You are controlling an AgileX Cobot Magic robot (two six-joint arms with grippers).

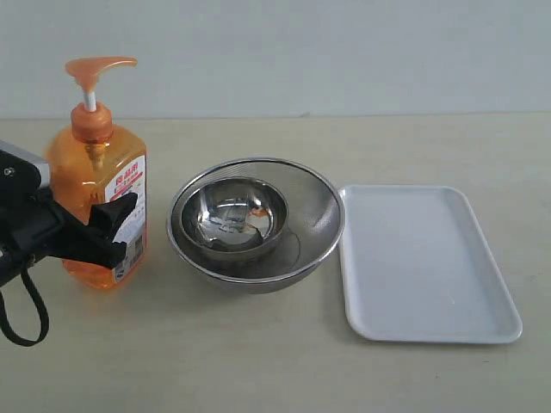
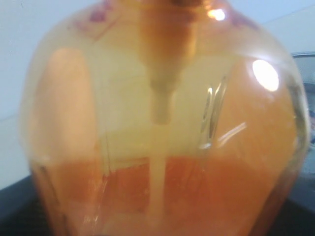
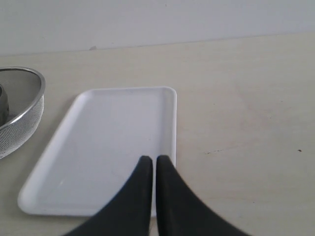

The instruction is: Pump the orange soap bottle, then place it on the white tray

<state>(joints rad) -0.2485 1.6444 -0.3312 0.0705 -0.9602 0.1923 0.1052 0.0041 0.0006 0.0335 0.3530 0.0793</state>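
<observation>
The orange soap bottle (image 1: pixel 95 163) stands upright at the table's left, its pump head raised and its white label turned toward the bowls. My left gripper (image 1: pixel 123 228) reaches in from the left, its black fingers closed round the bottle's lower body. The bottle (image 2: pixel 162 123) fills the left wrist view, and only dark edges of the fingers (image 2: pixel 15 206) show. The white tray (image 1: pixel 426 258) lies flat on the right with nothing on it. In the right wrist view my right gripper (image 3: pixel 153 160) hangs shut and empty over the tray's (image 3: pixel 108 142) near edge. That gripper is outside the exterior view.
Two nested steel bowls sit between bottle and tray: a wide mesh bowl (image 1: pixel 320 206) holding a smaller polished bowl (image 1: pixel 232 215). The mesh bowl's rim nearly touches the tray's left edge. The mesh bowl (image 3: pixel 22 113) also shows in the right wrist view. A pale wall backs the table.
</observation>
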